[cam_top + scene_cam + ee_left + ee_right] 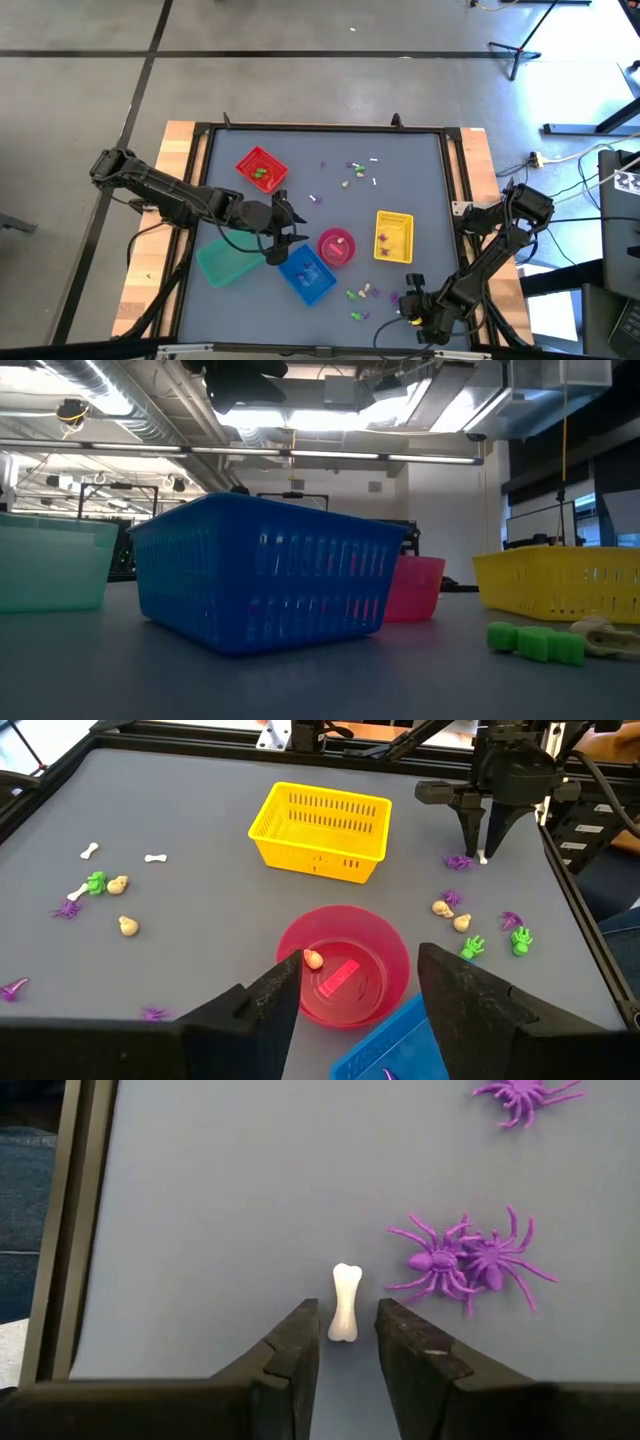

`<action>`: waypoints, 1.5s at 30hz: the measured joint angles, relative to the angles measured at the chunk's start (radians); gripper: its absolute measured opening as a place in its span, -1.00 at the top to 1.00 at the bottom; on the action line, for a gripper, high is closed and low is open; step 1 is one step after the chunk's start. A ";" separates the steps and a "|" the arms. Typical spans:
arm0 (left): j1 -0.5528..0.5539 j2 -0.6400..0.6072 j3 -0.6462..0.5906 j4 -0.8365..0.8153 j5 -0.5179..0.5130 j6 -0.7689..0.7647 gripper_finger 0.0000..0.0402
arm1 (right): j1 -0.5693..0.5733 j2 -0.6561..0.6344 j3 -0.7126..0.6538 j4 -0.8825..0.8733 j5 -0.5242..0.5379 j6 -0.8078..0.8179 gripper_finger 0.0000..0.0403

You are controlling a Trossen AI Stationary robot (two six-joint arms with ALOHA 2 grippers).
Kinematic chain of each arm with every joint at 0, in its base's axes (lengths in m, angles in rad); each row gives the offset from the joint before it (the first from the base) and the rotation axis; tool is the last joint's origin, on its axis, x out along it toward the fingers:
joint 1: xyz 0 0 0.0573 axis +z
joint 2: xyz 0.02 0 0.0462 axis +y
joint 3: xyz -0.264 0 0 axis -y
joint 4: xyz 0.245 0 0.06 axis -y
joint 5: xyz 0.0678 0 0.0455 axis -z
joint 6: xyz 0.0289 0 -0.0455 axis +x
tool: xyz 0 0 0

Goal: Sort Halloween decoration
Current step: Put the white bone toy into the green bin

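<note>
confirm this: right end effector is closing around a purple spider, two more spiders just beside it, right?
Not quite. In the right wrist view the right end effector is around a white bone, not a spider. The two purple spiders do lie just beside it.
</note>
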 joint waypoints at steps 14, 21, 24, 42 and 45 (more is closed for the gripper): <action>0.000 0.000 0.000 0.000 0.000 0.000 0.08 | 0.000 0.000 0.000 0.002 0.000 0.000 0.49; 0.000 0.000 0.000 0.000 0.000 0.000 0.08 | 0.000 0.000 0.000 0.002 -0.001 0.000 0.49; 0.000 0.000 0.000 0.000 0.000 0.000 0.08 | 0.000 0.000 0.000 0.002 -0.001 0.000 0.49; 0.000 0.000 0.000 0.000 0.000 0.000 0.08 | 0.000 0.000 0.002 0.009 -0.003 0.000 0.94; 0.000 0.000 0.000 0.000 0.000 0.000 0.08 | 0.000 0.000 0.002 0.009 -0.002 0.000 0.95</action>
